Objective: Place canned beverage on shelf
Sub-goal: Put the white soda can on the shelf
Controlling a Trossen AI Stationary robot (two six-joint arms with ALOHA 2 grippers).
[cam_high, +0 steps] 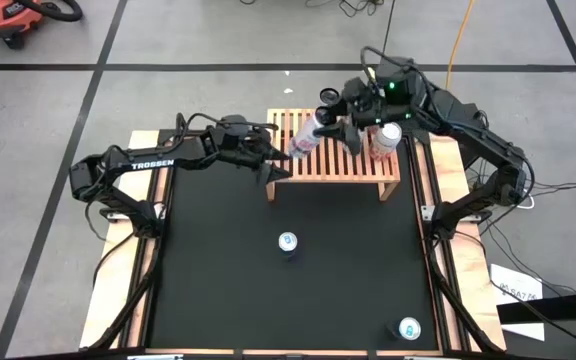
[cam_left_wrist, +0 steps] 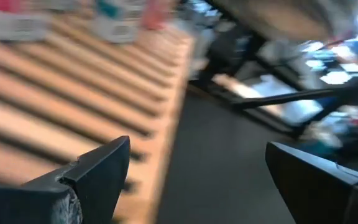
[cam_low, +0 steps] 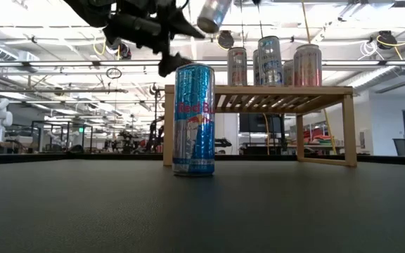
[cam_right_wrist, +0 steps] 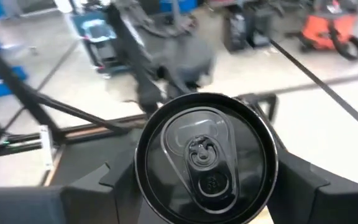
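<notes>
Pink-and-silver beverage can (cam_high: 305,134), tilted, pinched by right gripper (cam_high: 320,131) above slatted light-wood shelf (cam_high: 313,165); best uprighted over bare slats, clear of standing cans. Left gripper (cam_high: 276,155) spread, empty, beside shelf.

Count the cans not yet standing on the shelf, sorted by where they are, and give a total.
Cans on the black mat: 2, the middle can and the corner can
Cans in the right gripper: 1, the held can, tilted over the shelf
Total: 3
</notes>
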